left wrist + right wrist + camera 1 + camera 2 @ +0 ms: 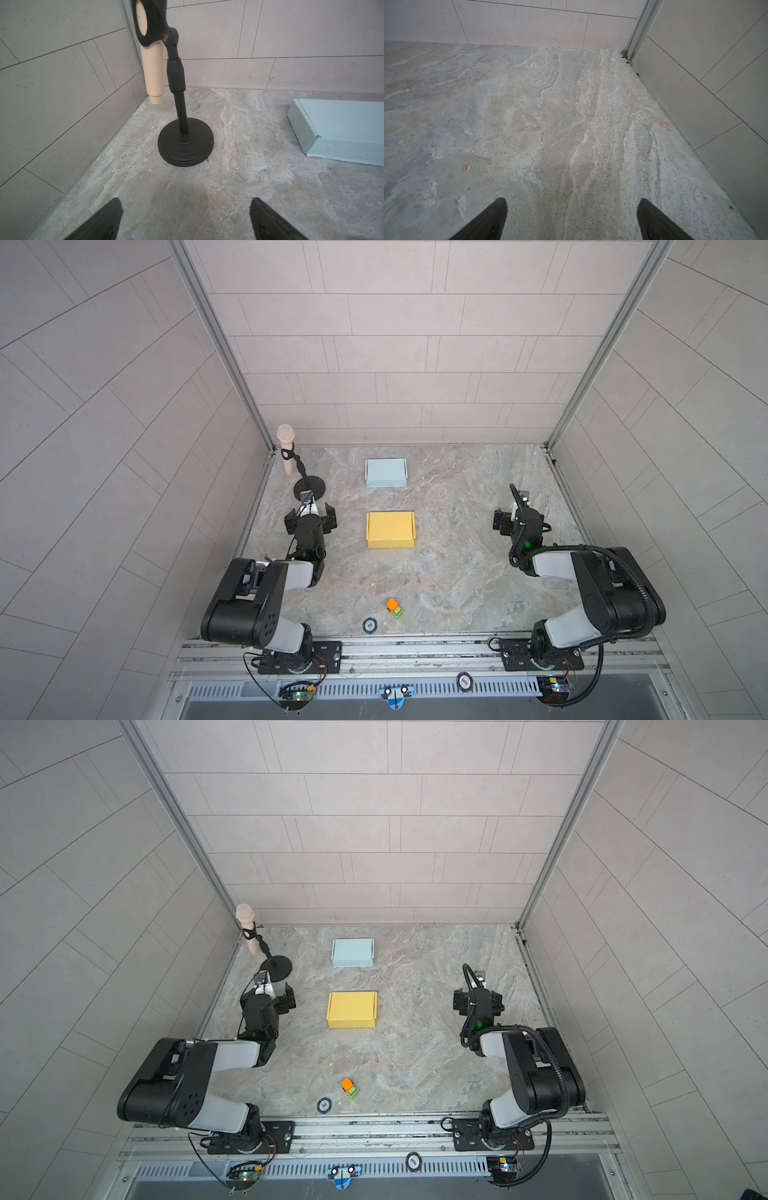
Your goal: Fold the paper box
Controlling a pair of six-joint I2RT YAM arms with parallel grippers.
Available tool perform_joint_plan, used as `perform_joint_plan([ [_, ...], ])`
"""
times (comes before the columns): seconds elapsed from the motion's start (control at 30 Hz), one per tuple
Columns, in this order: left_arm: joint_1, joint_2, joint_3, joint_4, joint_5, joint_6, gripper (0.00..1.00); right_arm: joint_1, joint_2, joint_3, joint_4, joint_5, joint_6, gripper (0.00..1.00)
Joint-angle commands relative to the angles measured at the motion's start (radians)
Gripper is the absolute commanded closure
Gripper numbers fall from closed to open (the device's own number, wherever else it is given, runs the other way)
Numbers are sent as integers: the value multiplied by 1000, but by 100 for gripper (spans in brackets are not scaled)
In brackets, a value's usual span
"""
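A yellow paper box (390, 529) (352, 1009) lies flat in the middle of the marble table, its lid down. Behind it, near the back wall, lies a light blue paper box (386, 472) (353, 952), whose corner also shows in the left wrist view (342, 128). My left gripper (311, 514) (270, 995) (186, 201) hovers left of the yellow box, open and empty. My right gripper (519, 518) (478, 999) (571, 200) hovers well to the right of the box, also open over bare table. Neither gripper touches a box.
A beige microphone (286, 448) on a black round-based stand (309, 488) (186, 143) stands just beyond my left gripper, in the back left corner. A small orange and green toy (394, 608) and a round disc (370, 625) lie near the front edge. Tiled walls enclose three sides.
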Motion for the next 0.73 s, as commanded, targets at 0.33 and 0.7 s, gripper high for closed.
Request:
perform_joint_plan([
  [0.33,-4,-1,8,24,-1,2,0,19,17,41,-39,-23,-52,1],
  [0.7,-5,-3,8,24,2,2,0,18,18,41,-41,-22,-51,0],
])
